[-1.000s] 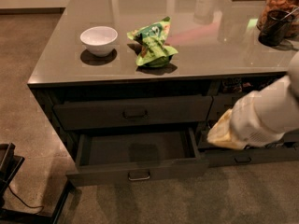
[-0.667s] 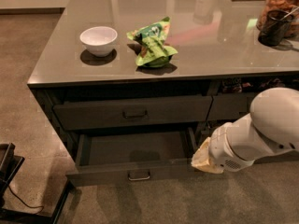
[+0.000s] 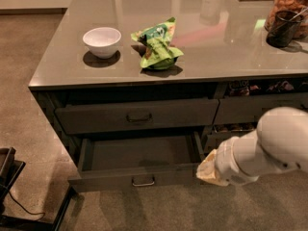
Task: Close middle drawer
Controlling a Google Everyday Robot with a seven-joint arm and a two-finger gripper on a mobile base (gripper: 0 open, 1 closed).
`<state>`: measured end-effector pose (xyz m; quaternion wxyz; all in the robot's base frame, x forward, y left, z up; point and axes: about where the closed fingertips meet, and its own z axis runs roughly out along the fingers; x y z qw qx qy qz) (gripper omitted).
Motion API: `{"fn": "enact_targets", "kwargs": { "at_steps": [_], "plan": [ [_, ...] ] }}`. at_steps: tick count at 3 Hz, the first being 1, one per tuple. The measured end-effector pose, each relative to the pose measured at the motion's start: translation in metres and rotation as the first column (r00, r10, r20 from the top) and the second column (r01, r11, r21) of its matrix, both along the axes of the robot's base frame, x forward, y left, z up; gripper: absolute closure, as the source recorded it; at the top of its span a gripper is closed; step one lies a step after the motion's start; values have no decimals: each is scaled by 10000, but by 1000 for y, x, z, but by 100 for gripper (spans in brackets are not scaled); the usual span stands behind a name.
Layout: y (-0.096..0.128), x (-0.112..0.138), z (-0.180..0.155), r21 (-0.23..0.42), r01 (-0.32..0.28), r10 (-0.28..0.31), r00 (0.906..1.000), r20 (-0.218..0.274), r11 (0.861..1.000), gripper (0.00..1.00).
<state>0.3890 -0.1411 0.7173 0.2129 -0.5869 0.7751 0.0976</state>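
The middle drawer (image 3: 110, 179) is pulled far out below the counter, its low flat front facing me with a small metal loop handle (image 3: 143, 181) at its centre. Its dark interior (image 3: 142, 153) holds nothing. My white arm (image 3: 269, 148) reaches in from the right. My gripper (image 3: 208, 171) is at the arm's tan end, right by the right end of the drawer front, at about the front's height.
The upper drawer (image 3: 137, 115) with its own handle sits above. On the counter (image 3: 62, 71) are a white bowl (image 3: 102, 41), a green crumpled bag (image 3: 158, 47), a dark cup (image 3: 281, 29) and a jar (image 3: 291, 1). Narrower drawers (image 3: 260, 107) are on the right. A black frame (image 3: 9, 177) stands at lower left.
My arm has swung down and to the left, bringing the gripper from beside the right-hand drawers to the right end of the open drawer's front. The drawer has not moved.
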Motion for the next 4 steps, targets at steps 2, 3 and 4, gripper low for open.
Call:
{"fn": "enact_targets", "kwargs": {
  "at_steps": [2,3,4],
  "plan": [
    [11,1,-103,644,-262,194,9943,1047,9976,100],
    [18,28,-164,1357,252,-443,9892,1398,9904,100],
    [18,28,-164,1357,251,-442,9892,1398,9904,100]
  ]
}}
